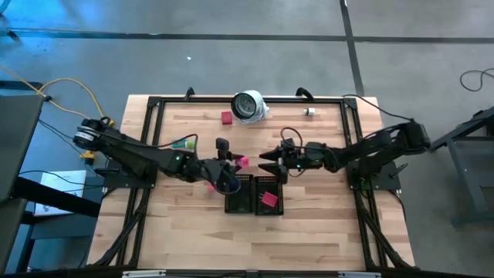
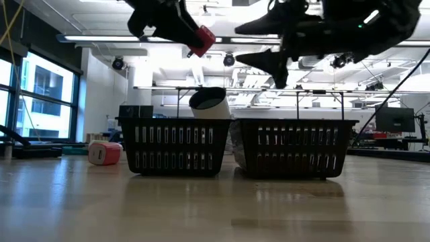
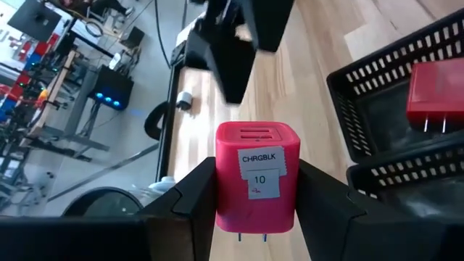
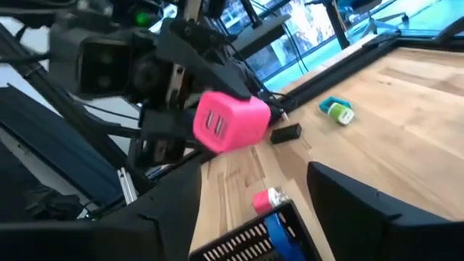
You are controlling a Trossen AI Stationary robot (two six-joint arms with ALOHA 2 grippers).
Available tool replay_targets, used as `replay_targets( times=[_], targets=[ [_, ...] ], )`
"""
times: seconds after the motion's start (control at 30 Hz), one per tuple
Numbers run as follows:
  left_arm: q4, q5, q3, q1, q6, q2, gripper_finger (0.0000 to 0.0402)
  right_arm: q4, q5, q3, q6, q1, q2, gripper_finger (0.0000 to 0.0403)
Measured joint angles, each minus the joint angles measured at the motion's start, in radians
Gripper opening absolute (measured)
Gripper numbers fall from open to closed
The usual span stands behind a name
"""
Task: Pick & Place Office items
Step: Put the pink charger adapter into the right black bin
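Observation:
A pink charger block with a white label hangs in the air, and my left gripper is shut on it just beyond the far edge of the two black mesh trays. Facing it from the table's right, my right gripper is open and holds nothing; its fingers stand a short way from the pink block. A red block lies in the right tray and a blue piece in the left one. On the table lie another red block, a green-blue piece and a small white piece. My left gripper pinches the pink block by its two opposite side faces, one finger on each. The fingers come from the table's left, slanting a little downward. The block is lifted clear, its slotted end pointing away from the wrist and its prongs toward it.
A large round white-and-grey object stands at the far middle of the table, behind the trays. A black frame runs round the wooden top. A small black piece lies on the wood near the green-blue piece.

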Motion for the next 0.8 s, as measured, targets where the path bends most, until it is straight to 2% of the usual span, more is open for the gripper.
replay_targets(
  times=[0.2,0.47,0.8],
  targets=[
    [-0.01,-0.056,0.057,0.001,0.055,0.072,0.0143,-0.002,-0.004,0.066,-0.007,-0.002,0.055,0.0252],
    [-0.102,-0.119,0.143,0.013,0.061,0.16,0.0143,-0.016,-0.015,0.107,-0.008,-0.003,0.093,0.0252],
    [-0.103,-0.128,0.19,0.014,0.086,0.164,0.0143,-0.014,-0.001,0.107,-0.008,-0.002,0.093,0.0252]
  ],
)
